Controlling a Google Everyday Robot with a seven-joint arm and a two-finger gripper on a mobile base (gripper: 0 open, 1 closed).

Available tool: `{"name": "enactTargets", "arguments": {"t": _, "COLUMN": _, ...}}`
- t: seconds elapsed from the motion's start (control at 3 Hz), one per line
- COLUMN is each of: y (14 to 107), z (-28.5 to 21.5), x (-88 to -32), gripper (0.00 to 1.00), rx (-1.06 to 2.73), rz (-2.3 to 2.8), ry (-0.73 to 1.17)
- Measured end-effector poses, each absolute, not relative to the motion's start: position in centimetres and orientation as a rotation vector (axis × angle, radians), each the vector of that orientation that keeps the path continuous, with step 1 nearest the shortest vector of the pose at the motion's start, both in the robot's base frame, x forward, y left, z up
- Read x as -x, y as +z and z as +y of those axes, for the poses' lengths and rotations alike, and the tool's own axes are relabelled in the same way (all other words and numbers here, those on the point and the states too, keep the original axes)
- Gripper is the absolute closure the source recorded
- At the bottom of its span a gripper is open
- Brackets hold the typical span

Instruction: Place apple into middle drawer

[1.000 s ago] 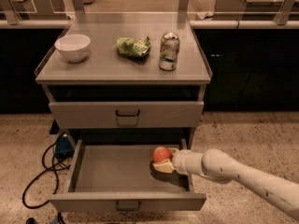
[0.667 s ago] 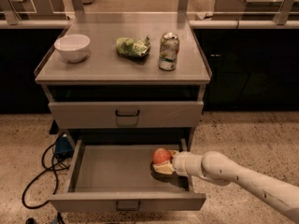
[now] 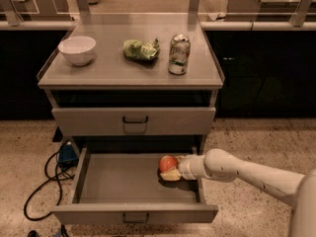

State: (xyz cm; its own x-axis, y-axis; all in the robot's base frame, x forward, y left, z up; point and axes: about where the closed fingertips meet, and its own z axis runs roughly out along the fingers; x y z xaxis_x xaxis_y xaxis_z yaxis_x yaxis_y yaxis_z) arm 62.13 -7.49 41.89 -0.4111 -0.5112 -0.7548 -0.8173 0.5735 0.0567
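The apple (image 3: 168,163), red-orange and round, sits low inside the open grey drawer (image 3: 123,186), at its right side near the back. My gripper (image 3: 171,170) reaches in from the right on a white arm, with its pale fingers around the apple. The apple seems to rest on or just above the drawer floor. The drawer is pulled out wide, with a small dark loop handle on its front.
On the cabinet top stand a white bowl (image 3: 77,50), a green snack bag (image 3: 140,49) and a silver-and-green drink can (image 3: 178,54). A shut drawer (image 3: 134,121) lies above the open one. Black cables and a blue object (image 3: 65,154) lie on the floor at left.
The arm and the apple sit very slightly lower in the drawer; otherwise nothing has visibly moved.
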Motion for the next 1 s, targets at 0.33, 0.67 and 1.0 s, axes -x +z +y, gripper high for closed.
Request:
{"name": "enactTargets", "arguments": {"t": 0.33, "y": 38.2, "z": -6.6, "x": -63.0, "gripper": 1.0, "rx": 1.082, "rz": 2.135, "ry": 0.602}}
{"name": "enactTargets", "arguments": {"t": 0.67, "y": 38.1, "z": -6.6, "x": -63.0, "gripper": 1.0, "rx": 1.082, "rz": 2.136, "ry": 0.602}}
{"name": "enactTargets", "arguments": {"t": 1.0, "y": 34.8, "z": -6.4, "x": -62.7, "gripper": 1.0, "rx": 1.055, "rz": 2.196, "ry": 0.633}}
